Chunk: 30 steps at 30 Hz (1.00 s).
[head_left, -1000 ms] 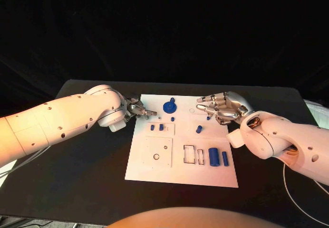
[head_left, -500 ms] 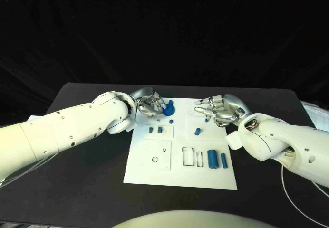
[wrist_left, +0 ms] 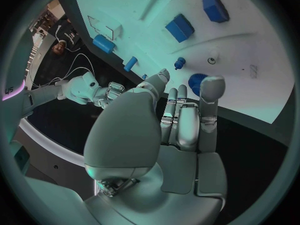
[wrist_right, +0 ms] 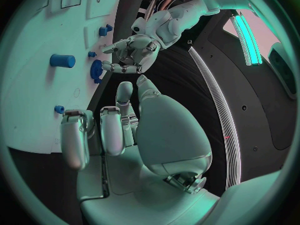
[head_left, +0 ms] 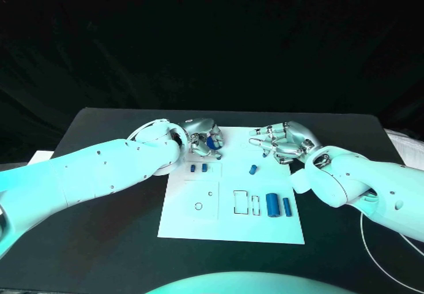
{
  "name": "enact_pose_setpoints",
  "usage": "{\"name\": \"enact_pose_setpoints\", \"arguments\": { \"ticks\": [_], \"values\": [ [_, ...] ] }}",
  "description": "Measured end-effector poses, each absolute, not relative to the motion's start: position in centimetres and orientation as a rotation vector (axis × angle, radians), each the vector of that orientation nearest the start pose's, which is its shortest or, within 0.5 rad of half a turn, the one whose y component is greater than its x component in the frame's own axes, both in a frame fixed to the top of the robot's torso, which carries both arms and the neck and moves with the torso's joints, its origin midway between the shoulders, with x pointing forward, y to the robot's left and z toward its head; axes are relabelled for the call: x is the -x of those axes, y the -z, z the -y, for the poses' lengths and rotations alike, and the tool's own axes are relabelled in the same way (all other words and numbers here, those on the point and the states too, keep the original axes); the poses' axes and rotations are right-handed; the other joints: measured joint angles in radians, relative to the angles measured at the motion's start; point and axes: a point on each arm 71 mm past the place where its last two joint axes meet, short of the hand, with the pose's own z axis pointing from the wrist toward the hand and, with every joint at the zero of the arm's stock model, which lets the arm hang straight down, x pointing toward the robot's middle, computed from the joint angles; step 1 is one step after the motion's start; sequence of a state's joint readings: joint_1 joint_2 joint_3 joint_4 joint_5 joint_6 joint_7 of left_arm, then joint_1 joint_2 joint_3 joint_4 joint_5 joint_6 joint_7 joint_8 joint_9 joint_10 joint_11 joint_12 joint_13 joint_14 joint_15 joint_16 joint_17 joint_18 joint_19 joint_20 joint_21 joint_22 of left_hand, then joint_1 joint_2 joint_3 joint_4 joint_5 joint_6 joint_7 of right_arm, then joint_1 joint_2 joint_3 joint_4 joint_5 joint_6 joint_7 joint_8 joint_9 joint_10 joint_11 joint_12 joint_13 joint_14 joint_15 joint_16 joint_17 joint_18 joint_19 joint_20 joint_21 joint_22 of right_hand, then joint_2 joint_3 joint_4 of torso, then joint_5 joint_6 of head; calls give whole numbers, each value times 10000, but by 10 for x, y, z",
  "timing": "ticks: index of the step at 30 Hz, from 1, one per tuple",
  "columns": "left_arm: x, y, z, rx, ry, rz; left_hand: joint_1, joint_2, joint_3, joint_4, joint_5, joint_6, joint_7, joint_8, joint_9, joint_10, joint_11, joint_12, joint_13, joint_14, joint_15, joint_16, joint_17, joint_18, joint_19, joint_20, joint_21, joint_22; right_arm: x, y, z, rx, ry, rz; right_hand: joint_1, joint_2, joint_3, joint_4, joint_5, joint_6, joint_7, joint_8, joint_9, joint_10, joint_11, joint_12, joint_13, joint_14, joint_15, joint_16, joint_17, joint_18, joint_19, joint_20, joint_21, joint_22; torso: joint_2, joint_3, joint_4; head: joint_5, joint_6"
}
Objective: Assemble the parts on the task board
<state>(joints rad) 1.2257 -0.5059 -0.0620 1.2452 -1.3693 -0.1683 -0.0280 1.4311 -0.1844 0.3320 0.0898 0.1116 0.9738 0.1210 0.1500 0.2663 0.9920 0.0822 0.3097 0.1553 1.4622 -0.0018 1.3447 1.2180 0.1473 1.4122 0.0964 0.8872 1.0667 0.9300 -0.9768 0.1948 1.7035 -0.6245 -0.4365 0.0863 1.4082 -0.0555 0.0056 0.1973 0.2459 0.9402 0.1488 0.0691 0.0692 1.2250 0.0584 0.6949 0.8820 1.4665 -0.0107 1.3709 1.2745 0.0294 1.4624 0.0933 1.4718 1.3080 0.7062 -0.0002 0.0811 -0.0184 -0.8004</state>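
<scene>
Board (head_left: 199,223): we judge assembly early, parts (head_left: 279,204) mostly loose. Left hand (head_left: 205,137) fingers over gear (wrist_left: 198,83), grasp unclear; right hand (head_left: 281,141) curled, empty.

Left hand (wrist_left: 178,117) over the round blue part (wrist_left: 197,83) — fingers apart, empty.

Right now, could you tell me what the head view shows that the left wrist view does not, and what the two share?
The head view alone takes in the whole task board; both show the rectangular cutouts and the pair of blue cylinders. The left wrist view alone gives the palm and thumb side of the left hand, fingers pointing toward the board. Both show the round blue part under the left hand, the two small blue blocks and the right hand.
</scene>
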Motion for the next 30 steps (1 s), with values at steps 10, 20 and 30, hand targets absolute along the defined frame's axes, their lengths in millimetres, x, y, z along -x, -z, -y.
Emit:
{"name": "enact_pose_setpoints", "arguments": {
  "ticks": [10, 20, 30],
  "values": [
    [-524, 206, -87, -3291, 7281, -18396, -40, 40, 0, 0, 0, 392, -1, -117, -217, 542, -104, -231, -276, 35, -36, 111, 64, -285, 431, -109, 1132, 834, -439, 204, 226, -7896, -11917, -16231, 0, 0, 0, 0, 0, 0, 0, 0, 0, 0, 0, 0, 0, 0, 0, 0, -1, 0, 0, 0, 0, -1, 0, 1, 11, -23, -5],
    [-527, 211, -82, -3487, 6942, -18625, 58, 137, 177, -89, 0, 606, -36, -170, -334, 909, -163, -430, -406, 32, -107, 151, -66, -304, 513, -159, 1851, 1381, -439, 204, 225, -7889, -11948, -16231, 0, 0, 0, 0, 0, 0, 0, 0, 0, 0, 0, 0, 0, 0, 0, 0, -2, 1, 0, 0, 0, -2, -4, -6, 21, -40, -20],
    [-529, 214, -78, -3444, 6743, -18614, 136, 214, 524, -243, -42, 827, -70, -245, -439, 1277, -236, -611, -491, 35, -179, 151, -211, -467, 512, -159, 2668, 2047, -439, 204, 224, -7883, -11977, -16238, 0, 0, 0, 0, 0, 0, 0, 0, 0, 0, 0, 0, 0, 0, 0, 0, -3, 1, 0, 0, 0, -4, -9, -1, 18, -15, -16]
  ]
}}
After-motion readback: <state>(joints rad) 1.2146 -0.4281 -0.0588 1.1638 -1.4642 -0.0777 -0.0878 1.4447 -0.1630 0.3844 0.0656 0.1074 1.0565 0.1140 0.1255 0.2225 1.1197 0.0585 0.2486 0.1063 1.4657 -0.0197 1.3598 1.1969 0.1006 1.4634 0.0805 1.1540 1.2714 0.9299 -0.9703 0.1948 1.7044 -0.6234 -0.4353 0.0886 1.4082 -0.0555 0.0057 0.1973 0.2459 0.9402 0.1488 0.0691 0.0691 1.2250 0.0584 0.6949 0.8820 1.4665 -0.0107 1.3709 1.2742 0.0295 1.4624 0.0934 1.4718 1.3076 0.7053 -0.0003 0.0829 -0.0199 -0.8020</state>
